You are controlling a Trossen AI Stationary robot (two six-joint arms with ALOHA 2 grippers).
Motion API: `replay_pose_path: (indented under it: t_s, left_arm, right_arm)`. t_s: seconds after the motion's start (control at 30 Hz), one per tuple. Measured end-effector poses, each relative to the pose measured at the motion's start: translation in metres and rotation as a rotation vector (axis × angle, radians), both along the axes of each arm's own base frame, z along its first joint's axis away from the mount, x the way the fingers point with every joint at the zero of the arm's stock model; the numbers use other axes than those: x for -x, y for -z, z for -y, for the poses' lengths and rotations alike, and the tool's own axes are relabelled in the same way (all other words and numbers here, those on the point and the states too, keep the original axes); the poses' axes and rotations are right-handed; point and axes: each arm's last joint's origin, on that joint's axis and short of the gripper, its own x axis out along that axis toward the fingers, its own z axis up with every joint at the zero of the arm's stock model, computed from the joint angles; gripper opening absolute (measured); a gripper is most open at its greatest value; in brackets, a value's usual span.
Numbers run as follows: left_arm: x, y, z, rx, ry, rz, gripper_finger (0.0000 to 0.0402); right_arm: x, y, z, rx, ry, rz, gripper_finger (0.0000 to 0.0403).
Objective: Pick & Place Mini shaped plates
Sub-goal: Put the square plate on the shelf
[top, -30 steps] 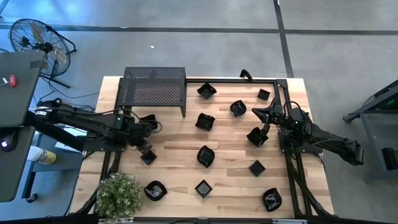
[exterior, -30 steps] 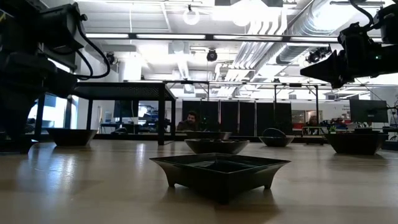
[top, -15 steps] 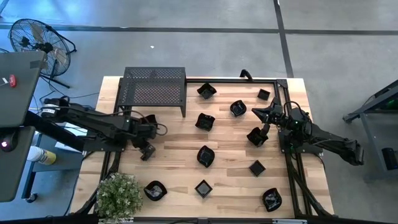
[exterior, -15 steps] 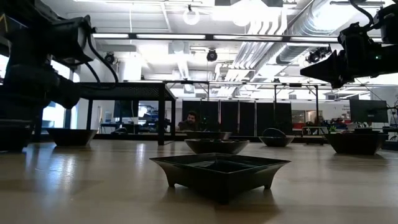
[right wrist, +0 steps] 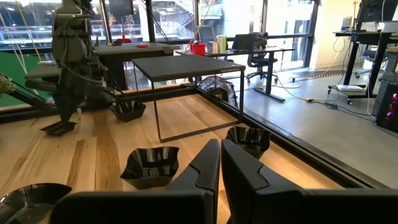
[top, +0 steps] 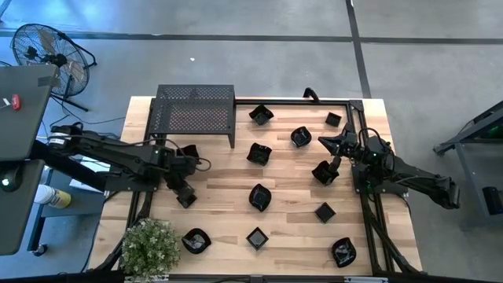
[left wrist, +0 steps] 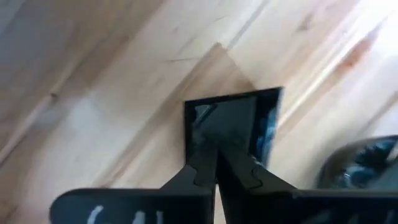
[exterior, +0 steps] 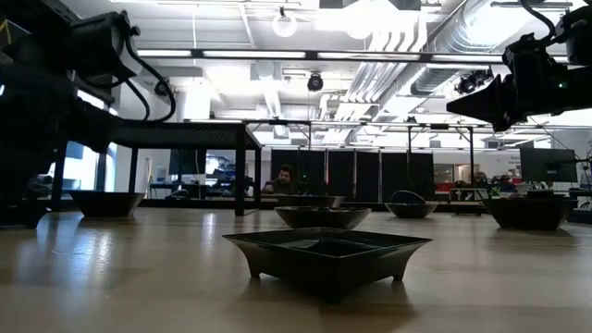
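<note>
High view: twelve mini shaped plates (top: 261, 196) counted across the table (top: 220, 169), one half-hidden under the left gripper (top: 185, 196) at 9 o'clock — jaws shut over that square plate (left wrist: 229, 129). Right gripper (top: 321, 141), 3 o'clock, pinched shut, nothing held. Perforated shelf (top: 196, 112) fills 11 o'clock; the centre lanes are open.

Left hand (left wrist: 217, 169) closed — over square plate's (left wrist: 231, 127) middle.
</note>
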Motion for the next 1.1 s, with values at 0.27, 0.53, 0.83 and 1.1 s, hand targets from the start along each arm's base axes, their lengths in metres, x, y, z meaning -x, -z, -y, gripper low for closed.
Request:
replay_pose_path:
  t_s: [0.27, 0.53, 0.83, 1.1]
  left_arm:
    - [0.006, -0.004, -0.002, -0.017, -0.086, -0.026, 0.0008]
    - [0.007, -0.003, -0.003, -0.064, -0.138, -0.045, 0.0097]
    - [0.011, 0.004, -0.004, -0.087, -0.144, -0.057, 0.0097]
    - [0.015, 0.015, -0.002, 0.0, -0.095, -0.067, 0.0032]
  right_arm:
    - [0.0, 0.0, 0.0, 0.0, 0.0, 0.0, 0.0012]
    - [0.0, 0.0, 0.0, 0.0, 0.0, 0.0, 0.0012]
    - [0.0, 0.0, 0.0, 0.0, 0.0, 0.0, 0.0012]
    - [0.0, 0.0, 0.0, 0.0, 0.0, 0.0, 0.0012]
